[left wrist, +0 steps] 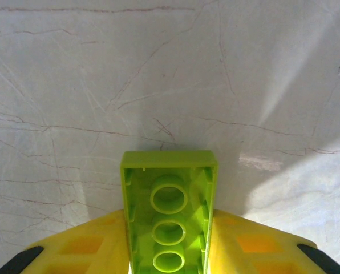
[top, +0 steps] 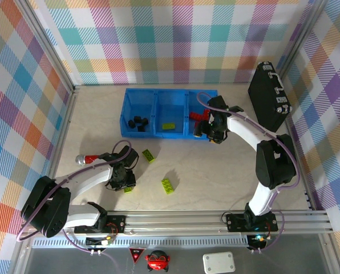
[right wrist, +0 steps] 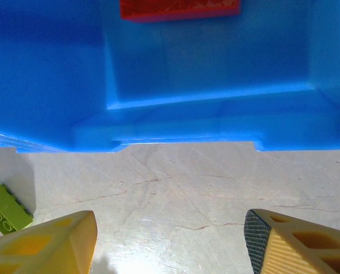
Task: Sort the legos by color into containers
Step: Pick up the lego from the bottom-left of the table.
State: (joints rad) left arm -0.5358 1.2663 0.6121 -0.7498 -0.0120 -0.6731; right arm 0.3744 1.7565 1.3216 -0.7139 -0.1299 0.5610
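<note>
Lego (left wrist: 169,177), lime-green and seemingly light, stiff and slick, is pinched across its long flat walls by the left gripper (left wrist: 170,254) over the table (left wrist: 73,85), a sound hold, while the right gripper (right wrist: 169,234) gapes empty beside the containers (right wrist: 215,123).

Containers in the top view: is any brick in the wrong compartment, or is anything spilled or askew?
Nothing stands out. In the containers, black legos sit in the left compartment, a green lego in the middle and red legos in the right.
</note>
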